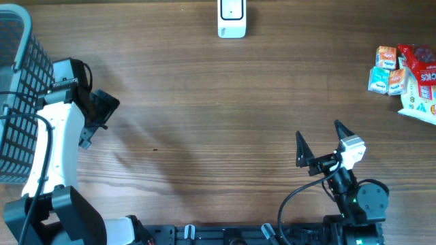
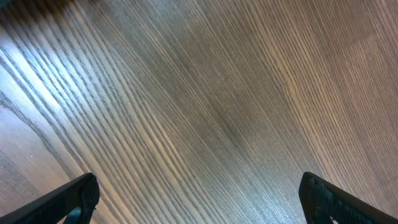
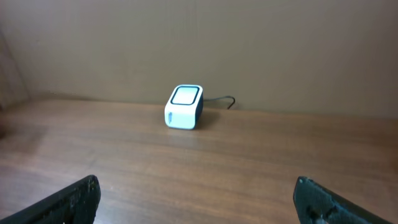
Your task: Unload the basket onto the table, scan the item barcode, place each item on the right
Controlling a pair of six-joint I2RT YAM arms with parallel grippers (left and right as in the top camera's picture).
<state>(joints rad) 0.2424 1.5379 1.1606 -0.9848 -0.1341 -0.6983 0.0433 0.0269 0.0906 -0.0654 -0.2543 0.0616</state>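
A white barcode scanner (image 1: 231,18) stands at the table's far middle edge; the right wrist view shows the scanner (image 3: 185,106) straight ahead with its cable trailing right. Small packaged items (image 1: 407,76), orange, blue-white and red, lie in a cluster at the far right. My right gripper (image 1: 320,136) hovers open near the front right, nothing between its fingers (image 3: 68,200). My left gripper (image 1: 101,116) stands open at the left beside the basket, and its wrist view shows only bare wood between the fingers (image 2: 78,196).
A grey wire basket (image 1: 17,82) occupies the far left edge, close behind the left arm. The wooden table (image 1: 204,122) stretches between the two arms. A wall rises behind the scanner.
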